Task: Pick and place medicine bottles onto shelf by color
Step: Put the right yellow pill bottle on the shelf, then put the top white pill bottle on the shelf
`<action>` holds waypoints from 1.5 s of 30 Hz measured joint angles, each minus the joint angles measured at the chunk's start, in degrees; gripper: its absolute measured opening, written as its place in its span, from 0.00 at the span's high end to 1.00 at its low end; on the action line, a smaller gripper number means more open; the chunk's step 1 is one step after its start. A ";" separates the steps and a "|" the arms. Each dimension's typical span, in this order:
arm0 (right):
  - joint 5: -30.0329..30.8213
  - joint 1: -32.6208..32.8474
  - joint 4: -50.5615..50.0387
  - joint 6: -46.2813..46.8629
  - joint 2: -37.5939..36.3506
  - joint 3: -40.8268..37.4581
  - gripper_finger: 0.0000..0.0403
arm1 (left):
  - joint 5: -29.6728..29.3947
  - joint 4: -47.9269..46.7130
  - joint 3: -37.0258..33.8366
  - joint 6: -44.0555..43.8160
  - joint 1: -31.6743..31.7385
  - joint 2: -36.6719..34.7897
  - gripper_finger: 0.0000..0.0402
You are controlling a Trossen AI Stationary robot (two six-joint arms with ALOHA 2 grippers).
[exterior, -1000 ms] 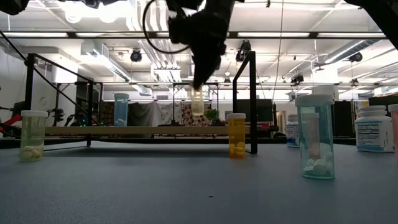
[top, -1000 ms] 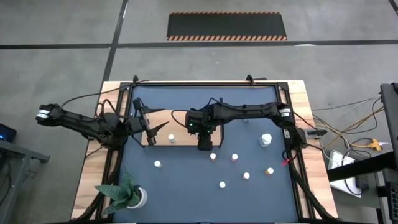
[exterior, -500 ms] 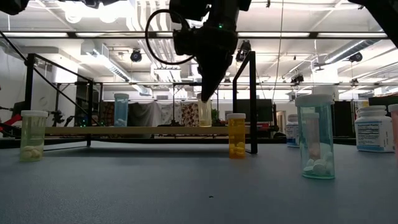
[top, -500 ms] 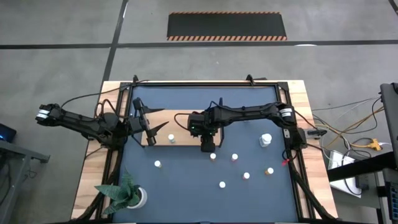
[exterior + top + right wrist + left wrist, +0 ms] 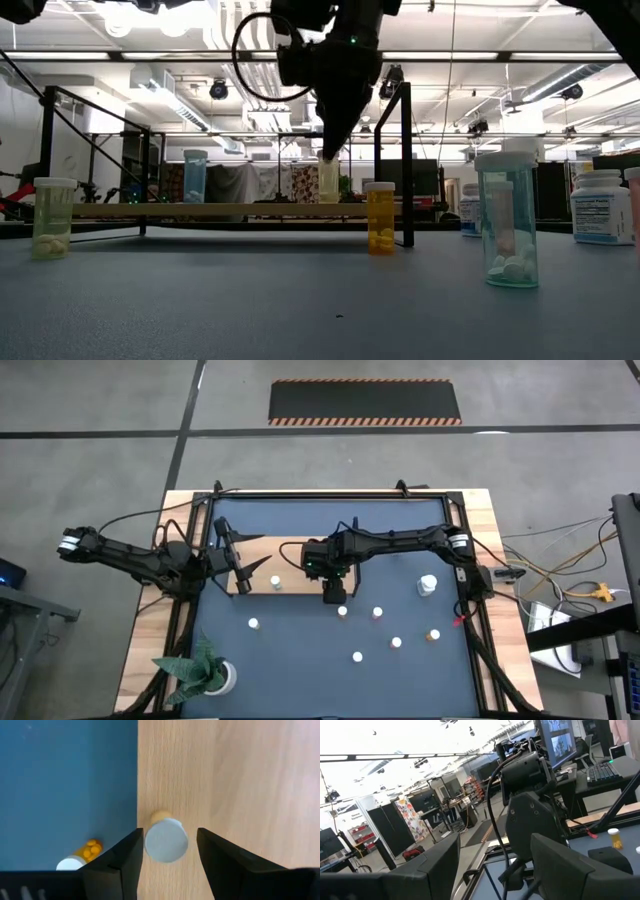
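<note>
Right gripper [image 5: 167, 851]: jaws parted around a white-capped bottle [image 5: 166, 840] standing on the shelf [image 5: 240, 780], contact undetermined; bottle body hidden beneath cap.

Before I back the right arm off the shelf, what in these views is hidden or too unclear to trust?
- High view: the bottle under the right tool is hidden by the arm.
- Right wrist view: the white-capped bottle shows mostly its cap between the fingers; whether they touch it is unclear.
- Low view: the shelf is seen edge-on, so the depth of the bottles on it is unreadable.
- High view: cap colours on the table bottles are too small to tell.
</note>
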 joint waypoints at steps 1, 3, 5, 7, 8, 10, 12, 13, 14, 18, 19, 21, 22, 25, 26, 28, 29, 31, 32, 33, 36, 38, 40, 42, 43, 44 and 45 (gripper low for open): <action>0.00 -0.01 -0.01 0.05 -0.47 0.00 0.55 | 0.01 0.00 0.00 0.00 0.00 0.00 0.44; 0.25 -0.02 0.04 0.12 -1.39 0.03 0.54 | 0.01 0.00 0.00 0.00 0.00 0.00 0.44; 0.44 -0.02 -0.05 0.35 -2.63 0.04 0.54 | 0.00 0.00 0.00 0.00 0.00 0.00 0.44; 0.46 -0.02 0.11 0.43 -3.99 0.04 0.55 | 0.01 0.00 0.00 0.00 0.00 0.04 0.44; 0.48 -0.02 0.09 0.65 -4.86 0.04 0.55 | 0.01 0.00 0.00 0.00 0.00 0.12 0.44; 0.48 -0.02 0.43 1.75 -6.70 0.06 0.55 | 0.01 0.03 0.01 0.00 0.00 0.41 0.44; 0.52 -0.02 0.52 3.02 -8.63 0.07 0.54 | 0.01 0.04 0.01 0.00 0.00 0.62 0.44; 0.53 -0.02 0.52 3.63 -9.62 0.09 0.54 | 0.01 0.14 0.08 0.00 0.00 0.80 0.44; 0.58 -0.02 0.53 4.39 -10.58 0.09 0.54 | 0.03 0.29 0.15 0.01 0.03 0.87 0.44; 3.70 -0.02 0.38 8.37 -14.63 0.09 0.54 | 0.03 0.48 0.15 0.02 0.04 0.96 0.44; 5.69 -0.01 0.12 10.01 -15.67 0.09 0.54 | 0.03 0.46 0.15 0.02 0.04 0.96 0.44; 10.43 -0.13 -1.37 13.93 -17.87 0.09 0.55 | 0.03 0.51 0.15 0.02 0.04 0.96 0.44; 12.77 -0.45 -2.61 16.50 -18.86 0.09 0.55 | 0.03 0.59 0.15 0.02 0.04 1.00 0.44; 15.55 -2.76 -8.28 24.37 -21.97 0.09 0.55 | 0.03 0.52 0.15 0.07 0.04 0.96 0.44; 15.54 -3.67 -10.50 26.45 -22.92 0.07 0.54 | 0.01 0.62 0.15 0.07 0.04 0.97 0.44; 16.23 -5.53 -14.30 30.33 -24.78 -0.25 0.53 | 0.01 0.66 0.15 0.09 0.04 0.97 0.44; 16.77 -6.42 -16.10 32.10 -25.59 -0.60 0.52 | 0.03 0.53 0.15 0.09 0.04 0.96 0.44; 17.04 -8.42 -18.89 35.05 -26.99 -1.67 0.49 | 0.03 0.66 0.15 0.11 0.04 1.03 0.44; 16.99 -9.46 -20.08 36.36 -27.45 -2.24 0.48 | 0.02 0.68 0.15 0.11 0.04 1.05 0.44; 16.98 -10.47 -21.40 37.46 -27.93 -2.82 0.47 | 0.02 0.60 0.15 0.11 0.04 1.05 0.44; 16.95 -13.31 -24.19 39.02 -29.16 -4.62 0.44 | 0.01 0.69 0.15 0.11 0.04 1.09 0.44; 16.54 -14.95 -25.19 39.90 -30.20 -6.26 0.42 | 0.01 0.55 0.15 0.13 0.04 1.03 0.44; 15.27 -16.57 -25.33 40.02 -31.11 -8.42 0.40 | 0.01 0.60 0.15 0.13 0.04 1.07 0.44; 13.92 -18.11 -25.04 40.08 -31.81 -11.01 0.37 | 0.03 0.52 0.15 0.13 0.04 1.03 0.44; 13.60 -18.82 -24.96 40.10 -32.18 -12.48 0.36 | 0.01 0.56 0.15 0.13 0.04 1.06 0.44; 13.53 -19.40 -24.88 40.10 -32.56 -14.08 0.35 | 0.01 0.59 0.15 0.13 0.04 1.07 0.44; 13.47 -19.99 -24.67 40.24 -32.94 -15.82 0.34 | 0.01 0.54 0.15 0.15 0.04 1.07 0.44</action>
